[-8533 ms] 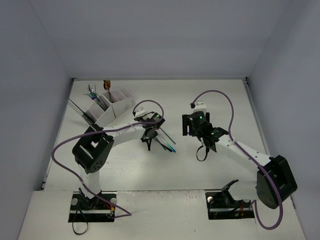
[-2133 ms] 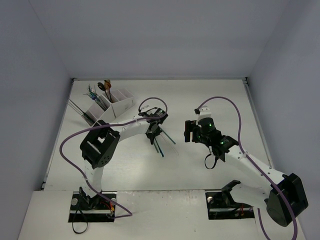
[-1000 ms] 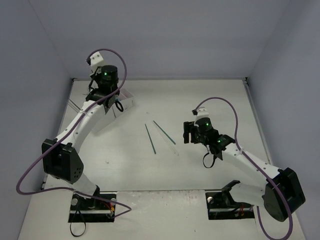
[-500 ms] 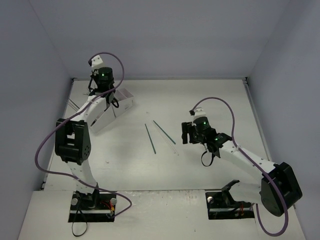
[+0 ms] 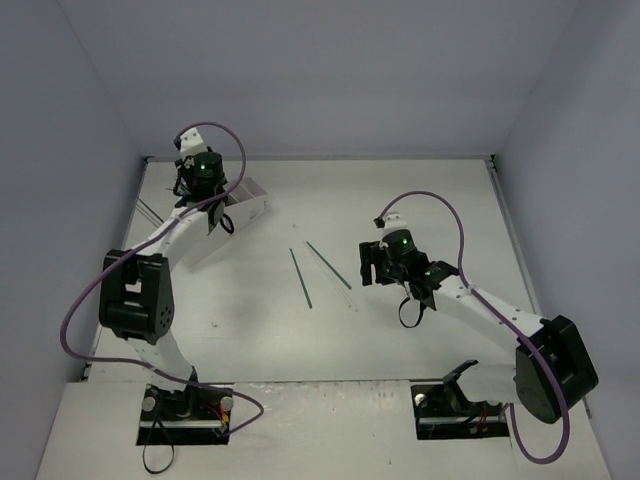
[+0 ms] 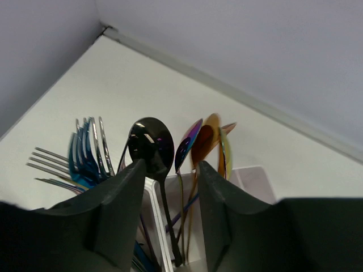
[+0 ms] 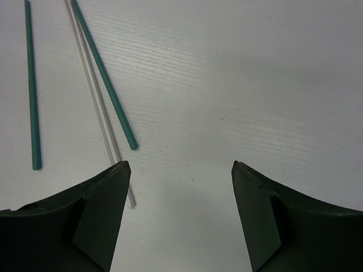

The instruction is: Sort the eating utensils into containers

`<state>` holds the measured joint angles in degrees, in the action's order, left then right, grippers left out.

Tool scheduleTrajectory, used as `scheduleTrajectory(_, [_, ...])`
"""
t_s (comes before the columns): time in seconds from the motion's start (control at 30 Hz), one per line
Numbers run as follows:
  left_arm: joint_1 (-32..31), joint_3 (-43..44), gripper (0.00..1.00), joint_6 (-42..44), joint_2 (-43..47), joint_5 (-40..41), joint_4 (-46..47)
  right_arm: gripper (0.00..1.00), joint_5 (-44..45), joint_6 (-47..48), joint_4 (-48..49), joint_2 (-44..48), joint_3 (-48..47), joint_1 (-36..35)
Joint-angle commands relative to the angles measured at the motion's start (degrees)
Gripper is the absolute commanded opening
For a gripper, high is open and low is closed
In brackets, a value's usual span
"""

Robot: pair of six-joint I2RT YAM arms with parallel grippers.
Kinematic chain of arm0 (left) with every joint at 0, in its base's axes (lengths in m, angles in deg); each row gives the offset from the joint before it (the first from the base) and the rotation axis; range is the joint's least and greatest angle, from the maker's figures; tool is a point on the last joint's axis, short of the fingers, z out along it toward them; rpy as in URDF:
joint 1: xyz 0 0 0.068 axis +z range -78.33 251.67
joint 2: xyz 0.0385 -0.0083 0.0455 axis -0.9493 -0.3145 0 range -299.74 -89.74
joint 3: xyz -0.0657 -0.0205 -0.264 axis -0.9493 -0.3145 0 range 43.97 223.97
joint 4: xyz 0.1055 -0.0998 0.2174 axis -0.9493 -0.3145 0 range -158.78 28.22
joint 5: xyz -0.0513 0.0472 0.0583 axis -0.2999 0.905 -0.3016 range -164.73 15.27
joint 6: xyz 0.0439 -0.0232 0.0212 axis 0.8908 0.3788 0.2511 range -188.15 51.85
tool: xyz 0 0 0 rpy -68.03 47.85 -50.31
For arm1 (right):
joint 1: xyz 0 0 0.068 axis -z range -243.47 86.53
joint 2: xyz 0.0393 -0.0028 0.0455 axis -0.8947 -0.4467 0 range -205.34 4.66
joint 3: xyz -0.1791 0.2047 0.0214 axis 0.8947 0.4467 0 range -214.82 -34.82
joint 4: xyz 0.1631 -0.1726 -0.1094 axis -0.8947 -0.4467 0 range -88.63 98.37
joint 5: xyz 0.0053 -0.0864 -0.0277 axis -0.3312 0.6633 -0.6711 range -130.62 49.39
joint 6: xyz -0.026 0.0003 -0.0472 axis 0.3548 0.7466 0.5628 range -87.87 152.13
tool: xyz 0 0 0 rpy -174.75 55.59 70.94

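Observation:
The white caddy (image 5: 248,206) stands at the table's back left. My left gripper (image 5: 205,196) hangs over it, open. In the left wrist view a black spoon (image 6: 150,141) stands upright in a compartment between my open fingers (image 6: 122,192), untouched. A rainbow spoon (image 6: 188,143) and a copper spoon (image 6: 209,135) lean beside it, and teal forks (image 6: 85,153) fill the compartment to the left. Two teal sticks (image 5: 300,278) (image 5: 328,264) and two pale sticks (image 7: 96,107) lie mid-table. My right gripper (image 5: 369,265) hovers open just right of them, holding nothing.
The caddy's thin wall (image 6: 156,215) runs under the left jaws. The table's back edge (image 6: 227,93) and left wall are close behind the caddy. Thin rods (image 5: 145,210) lie left of the caddy. Purple cables loop over both arms.
My left gripper, shut about two seconds ago, has opened over the caddy and the black spoon now stands free in it. The right gripper has edged slightly left toward the sticks.

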<state>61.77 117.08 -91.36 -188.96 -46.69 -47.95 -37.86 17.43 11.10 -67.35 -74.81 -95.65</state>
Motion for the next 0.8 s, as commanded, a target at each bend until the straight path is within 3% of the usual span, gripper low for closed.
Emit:
scheduleTrajectory(0.0, [-0.97, 0.08, 0.46, 0.98, 11.49, -1.95, 4.93, 0.69, -2.09, 1.91, 2.29, -0.41, -4.45, -0.20])
scheduleTrajectory(0.17, [-3.17, -2.22, 0.62, 4.68, 21.82, -5.05, 0.58, 0.70, -4.65, 3.43, 0.21, -3.90, -8.29, -0.79])
scheduleTrajectory(0.4, [-3.91, 2.66, 0.68, -1.90, 31.02, -16.74, -28.93, 0.69, -3.27, 4.22, -2.30, -6.21, -10.54, -2.79])
scheduleTrajectory(0.53, [-6.90, 0.69, 0.67, -8.13, 31.79, -26.50, -39.32, 0.69, -3.01, 3.24, -2.55, -5.23, -9.39, -2.96])
scheduleTrajectory(0.77, [-18.32, -2.85, 0.67, -19.06, 23.96, -25.63, -45.15, 0.69, -0.03, 1.92, -2.55, -1.40, -6.03, -2.97])
